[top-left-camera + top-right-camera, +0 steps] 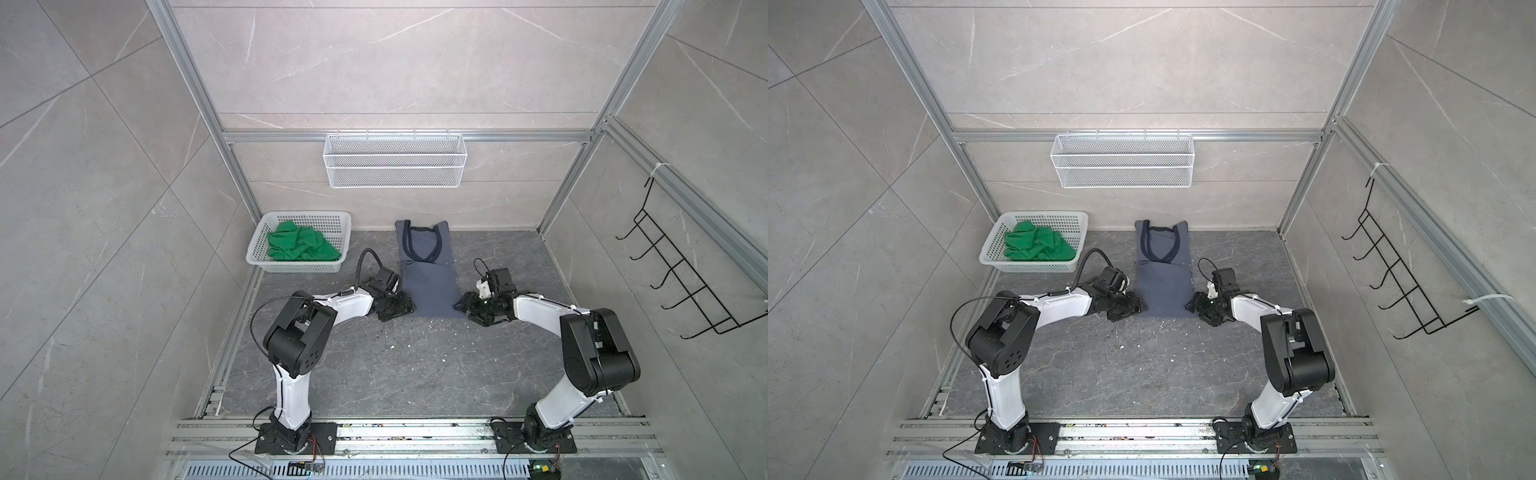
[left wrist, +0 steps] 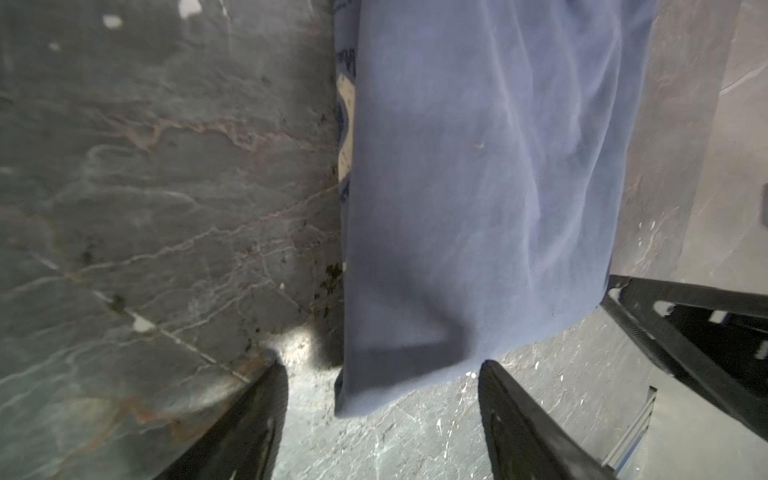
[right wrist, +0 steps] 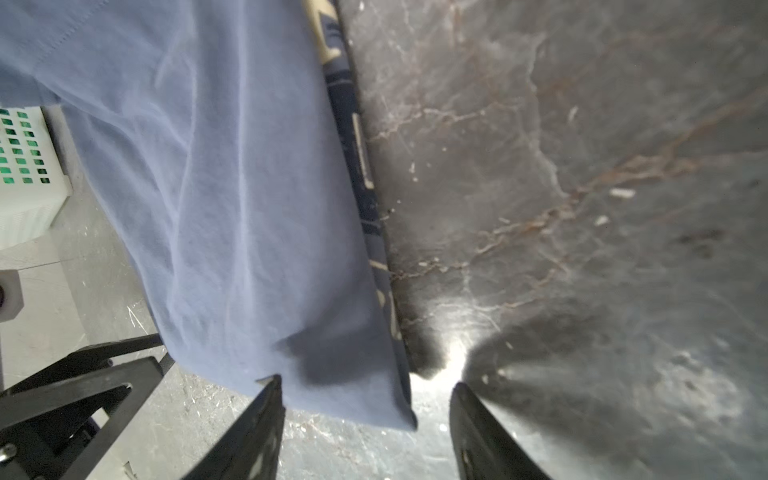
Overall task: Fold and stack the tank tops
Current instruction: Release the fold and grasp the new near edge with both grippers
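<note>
The slate-blue tank top (image 1: 428,286) (image 1: 1163,286) lies flat on the dark table, folded into a narrow strip, with its dark-trimmed straps toward the back wall. My left gripper (image 1: 406,308) (image 1: 1140,307) (image 2: 382,365) is open at its near left corner, and that corner (image 2: 374,386) lies between the fingers. My right gripper (image 1: 460,305) (image 1: 1191,305) (image 3: 366,381) is open at the near right corner, with the hem (image 3: 353,399) between its fingers. The green tank top (image 1: 301,247) (image 1: 1038,247) sits crumpled in the white basket (image 1: 307,215) (image 1: 1042,215).
The white basket stands at the back left of the table. A white wire shelf (image 1: 395,166) hangs on the back wall and a black hook rack (image 1: 685,274) on the right wall. Bare dark table (image 1: 395,374) lies in front of both grippers.
</note>
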{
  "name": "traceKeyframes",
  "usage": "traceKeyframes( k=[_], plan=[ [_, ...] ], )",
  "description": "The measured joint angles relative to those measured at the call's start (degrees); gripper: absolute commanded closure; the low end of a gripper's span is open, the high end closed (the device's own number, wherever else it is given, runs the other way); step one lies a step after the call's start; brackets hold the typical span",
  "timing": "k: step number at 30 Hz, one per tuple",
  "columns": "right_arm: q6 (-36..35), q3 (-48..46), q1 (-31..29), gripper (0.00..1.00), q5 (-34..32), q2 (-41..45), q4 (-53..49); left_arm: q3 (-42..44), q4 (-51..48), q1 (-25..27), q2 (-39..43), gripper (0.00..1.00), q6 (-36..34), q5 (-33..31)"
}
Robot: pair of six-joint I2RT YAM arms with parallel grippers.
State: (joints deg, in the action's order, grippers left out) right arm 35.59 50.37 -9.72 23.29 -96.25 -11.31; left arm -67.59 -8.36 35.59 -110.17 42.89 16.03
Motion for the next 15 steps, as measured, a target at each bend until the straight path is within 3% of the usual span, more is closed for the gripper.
traceKeyframes(
  k=[8,15],
  plan=[
    [1.4,-0.6,0.0,0.55,1.9,-2.7,4.7,0.3,2.8,0.0,-1.2,0.42,1.4,1.3],
    [2.2,-2.7,0.0,0.77,2.9,-2.9,7.6,1.0,4.0,0.6,-1.6,0.62,2.4,2.2]
  ],
)
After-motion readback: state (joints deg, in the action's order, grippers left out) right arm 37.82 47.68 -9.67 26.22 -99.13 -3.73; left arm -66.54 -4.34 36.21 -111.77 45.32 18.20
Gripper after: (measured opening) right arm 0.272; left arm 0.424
